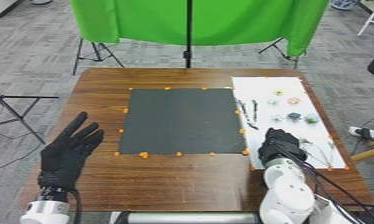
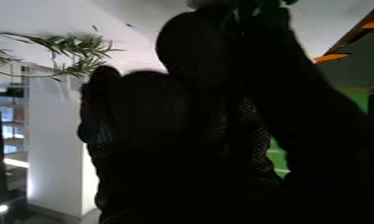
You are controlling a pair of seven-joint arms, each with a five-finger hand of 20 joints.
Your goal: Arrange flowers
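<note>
Over to the left hand [image 1: 64, 159], lower left of the head view, raised with fingers straight and apart. Now to the right hand [image 1: 281, 145], lower right, over the white sheet [image 1: 265, 86]: can't tell whether clamped on anything. Up to the flowers [image 1: 294, 100], right of frame, dotted about the sheet, near dark sprigs [image 1: 246, 111]. And catch leaves [image 2: 72, 47], upper left of the right wrist view!
</note>
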